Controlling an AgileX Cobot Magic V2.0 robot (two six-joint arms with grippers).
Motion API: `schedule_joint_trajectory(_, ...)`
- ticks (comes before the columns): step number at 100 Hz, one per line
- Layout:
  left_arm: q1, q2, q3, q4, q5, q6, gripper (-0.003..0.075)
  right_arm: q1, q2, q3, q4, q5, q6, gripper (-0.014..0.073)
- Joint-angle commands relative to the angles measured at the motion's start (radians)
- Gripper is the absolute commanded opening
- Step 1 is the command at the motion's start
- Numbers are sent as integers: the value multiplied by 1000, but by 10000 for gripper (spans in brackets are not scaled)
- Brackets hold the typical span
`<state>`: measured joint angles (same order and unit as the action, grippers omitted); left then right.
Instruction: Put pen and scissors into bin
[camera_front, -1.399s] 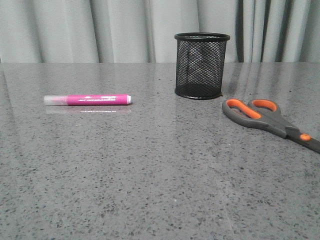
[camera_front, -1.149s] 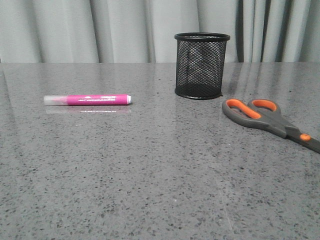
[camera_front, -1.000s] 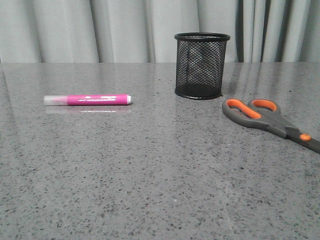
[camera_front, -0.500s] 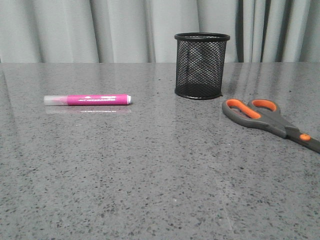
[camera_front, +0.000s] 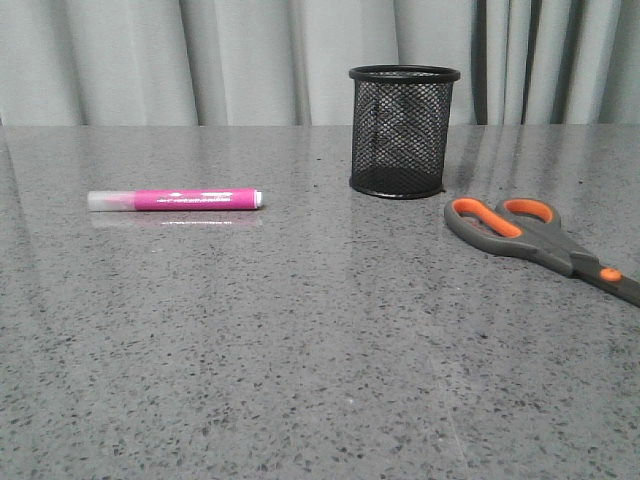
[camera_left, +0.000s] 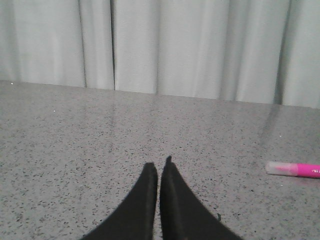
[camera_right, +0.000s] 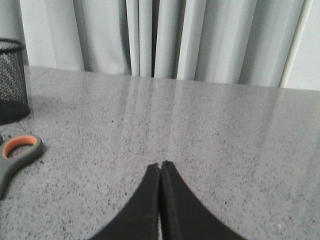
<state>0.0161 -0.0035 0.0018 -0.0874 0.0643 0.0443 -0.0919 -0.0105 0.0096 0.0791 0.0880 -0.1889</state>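
The pen (camera_front: 175, 199) lies flat at table (camera_front: 300, 350) left. The bin (camera_front: 403, 130) stands upright at centre-right. The scissors (camera_front: 540, 240) lie just right of it. Left gripper (camera_left: 159, 167) and right gripper (camera_right: 160, 165): jaws closed, empty.

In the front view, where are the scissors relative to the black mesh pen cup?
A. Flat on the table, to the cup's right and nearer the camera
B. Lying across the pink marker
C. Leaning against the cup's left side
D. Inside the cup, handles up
A: the scissors lie flat on the table, right of the black mesh pen cup and apart from it.
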Motion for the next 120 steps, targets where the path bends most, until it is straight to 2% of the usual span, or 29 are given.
schedule_joint_trajectory(1,0,-33,44,-69,-77,-2,-19,-6,-19,16,6,-117,-4,-76)
schedule_joint_trajectory(15,0,-33,44,-259,-77,-2,-19,-6,-19,16,70,-160,-4,-76)
schedule_joint_trajectory(36,0,-33,44,-507,-77,-2,-19,-6,-19,16,347,-169,-4,-76)
schedule_joint_trajectory(49,0,-33,42,-618,-77,-2,-19,-6,-19,14,567,-169,-4,-76)
schedule_joint_trajectory(54,0,-33,39,-634,-73,-2,-19,-6,-19,14,583,-167,-4,-76)
schedule_joint_trajectory(73,-1,-29,9,-637,-64,-2,-20,-6,7,-40,580,-63,-9,-64)
schedule_joint_trajectory(84,-1,3,-55,-592,-1,5,-20,-6,78,-104,579,8,-35,-64)
schedule_joint_trajectory(105,-1,171,-289,-310,202,23,-20,-6,346,-290,577,188,-167,-64)
schedule_joint_trajectory(120,-1,346,-481,-296,392,192,-19,-3,554,-447,577,312,-245,-64)
